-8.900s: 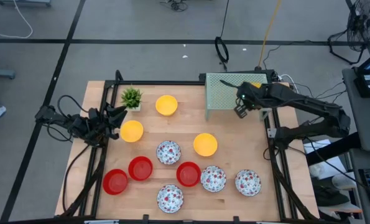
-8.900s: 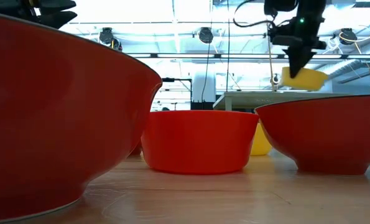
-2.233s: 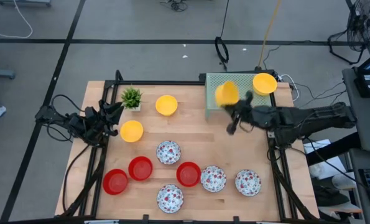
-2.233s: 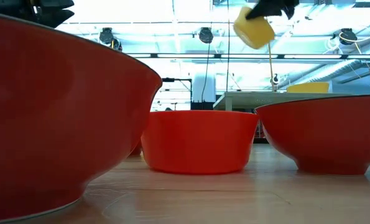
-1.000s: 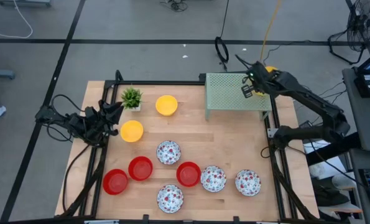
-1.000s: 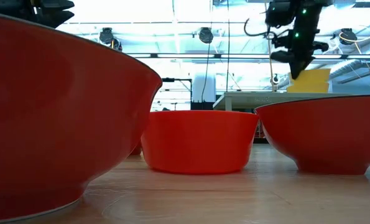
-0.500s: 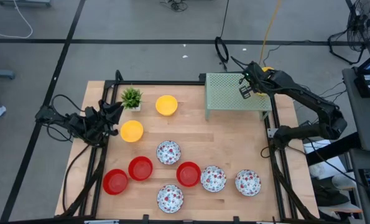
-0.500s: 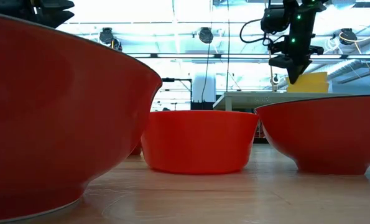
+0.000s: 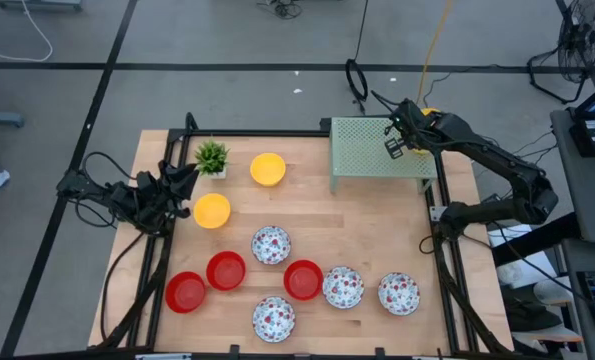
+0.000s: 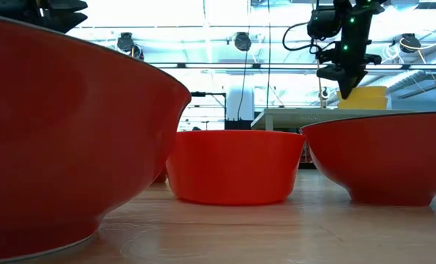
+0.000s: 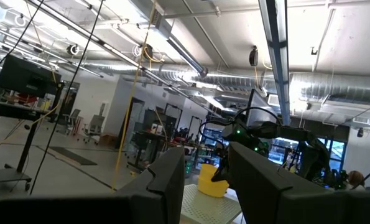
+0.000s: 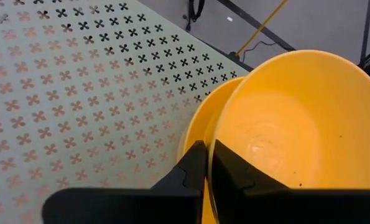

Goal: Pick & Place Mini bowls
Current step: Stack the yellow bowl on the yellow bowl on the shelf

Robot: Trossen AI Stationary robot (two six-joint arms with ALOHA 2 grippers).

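Nesting one yellow bowl [image 12: 284, 130] into another on the green perforated shelf [image 9: 362, 148], I am keeping my right gripper [image 12: 208, 163] pinched on its rim; left gripper [image 9: 185, 190] idling, jaws slightly apart. Two yellow, three red, four floral bowls are awaiting on the table [image 9: 377, 230].

I have two yellow bowls nested [image 12: 284, 130] on the perforated green shelf [image 9: 362, 150] at the table's [image 9: 377, 235] far right corner, the upper one's rim pinched in my right gripper [image 12: 208, 163]. Two more yellow bowls [image 9: 268, 169] sit upright near the far left. Three red bowls [image 9: 226, 270] and four floral-speckled white bowls [image 9: 271, 244] stand along the near edge.
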